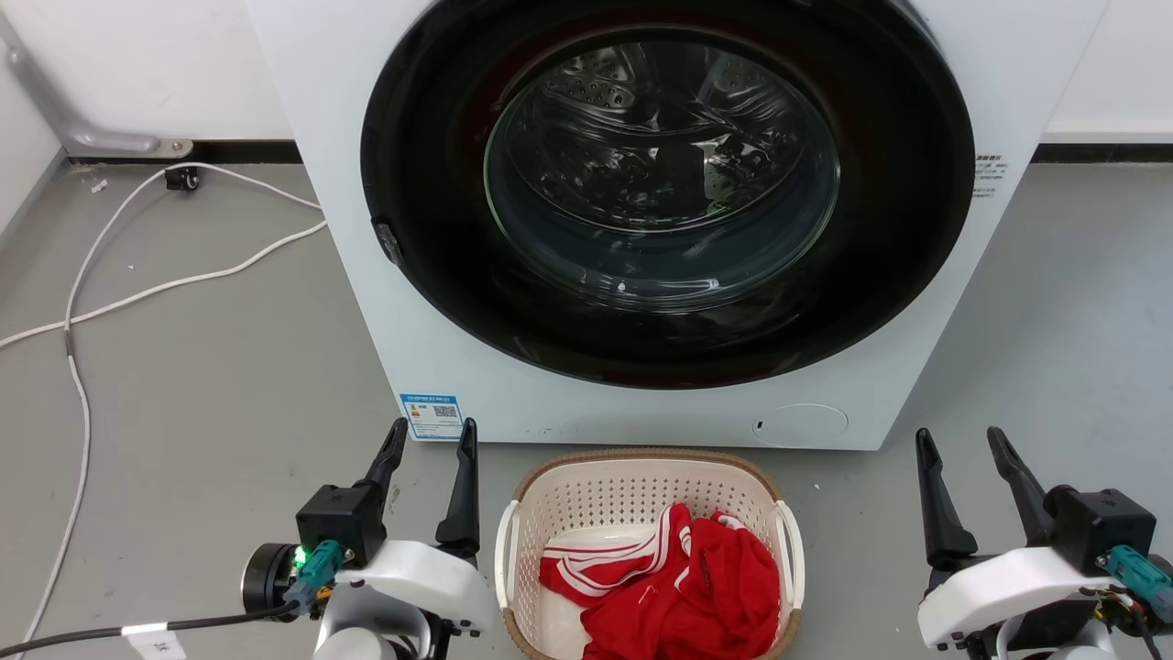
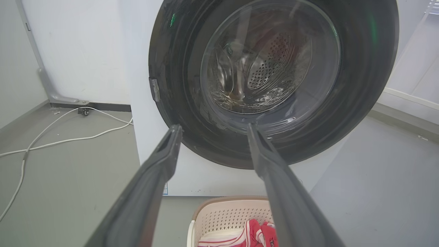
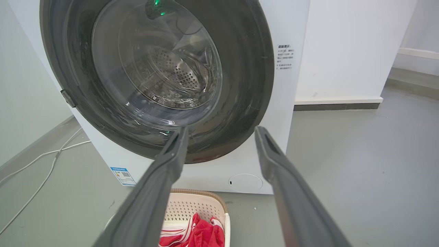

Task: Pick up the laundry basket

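The laundry basket (image 1: 586,495) is cream-white and perforated with a brown woven rim and white loop handles on both sides. It sits on the floor in front of the washing machine and holds a red and white garment (image 1: 678,587). My left gripper (image 1: 433,433) stands open to the left of the basket, clear of it. Open as well, my right gripper (image 1: 960,440) is off to the basket's right with floor between. The basket (image 2: 226,214) shows low between the left fingers, and the basket (image 3: 195,206) also lies low in the right wrist view.
A white front-loading washing machine (image 1: 422,302) with a shut dark round door (image 1: 667,188) rises just behind the basket. White cables (image 1: 137,293) trail over the grey floor at the left. Walls stand behind and to the left.
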Motion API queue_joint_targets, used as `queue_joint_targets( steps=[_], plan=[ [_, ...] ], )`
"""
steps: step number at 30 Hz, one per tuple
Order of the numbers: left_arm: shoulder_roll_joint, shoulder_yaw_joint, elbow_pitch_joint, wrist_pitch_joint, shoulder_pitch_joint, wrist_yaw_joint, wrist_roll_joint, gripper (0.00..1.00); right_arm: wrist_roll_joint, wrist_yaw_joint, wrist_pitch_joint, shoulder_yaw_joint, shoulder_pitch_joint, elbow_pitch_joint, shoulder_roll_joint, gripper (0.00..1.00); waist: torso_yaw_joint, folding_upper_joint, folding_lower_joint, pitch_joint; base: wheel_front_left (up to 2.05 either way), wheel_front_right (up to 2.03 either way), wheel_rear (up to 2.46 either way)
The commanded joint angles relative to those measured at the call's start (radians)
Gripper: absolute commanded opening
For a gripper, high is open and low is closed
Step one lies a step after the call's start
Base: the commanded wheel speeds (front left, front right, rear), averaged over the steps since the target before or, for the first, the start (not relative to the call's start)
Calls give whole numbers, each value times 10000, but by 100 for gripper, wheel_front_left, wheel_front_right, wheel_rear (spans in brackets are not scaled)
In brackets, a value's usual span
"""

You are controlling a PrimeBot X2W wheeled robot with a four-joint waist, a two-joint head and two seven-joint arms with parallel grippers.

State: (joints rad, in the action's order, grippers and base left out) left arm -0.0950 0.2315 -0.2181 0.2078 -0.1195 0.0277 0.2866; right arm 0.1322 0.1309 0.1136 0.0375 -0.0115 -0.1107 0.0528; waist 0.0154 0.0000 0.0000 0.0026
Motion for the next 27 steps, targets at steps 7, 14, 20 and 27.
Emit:
queue_joint_targets(
  steps=[7, 14, 20, 27],
  plan=[
    [75, -37, -85, 208, -91, -85, -536, 100, -299, -3, 116, -18, 84, 40, -28, 100, 1, 0, 0, 2, 0, 0, 0],
    [188, -123, -239, 347, -75, -174, -956, 100, -441, -3, 247, -33, 122, 0, -31, 100, 21, 0, 0, 0, 0, 0, 0],
    [264, -214, -402, 443, -52, -253, -1263, 100, -357, -3, 353, -9, 133, -76, -33, 100, 35, 0, 0, -13, 0, 0, 0],
    [343, -278, -534, 567, -35, -371, -1614, 100, -672, -3, 453, -4, 140, -126, -35, 100, 27, 0, 0, -5, 0, 0, 0]
  ],
)
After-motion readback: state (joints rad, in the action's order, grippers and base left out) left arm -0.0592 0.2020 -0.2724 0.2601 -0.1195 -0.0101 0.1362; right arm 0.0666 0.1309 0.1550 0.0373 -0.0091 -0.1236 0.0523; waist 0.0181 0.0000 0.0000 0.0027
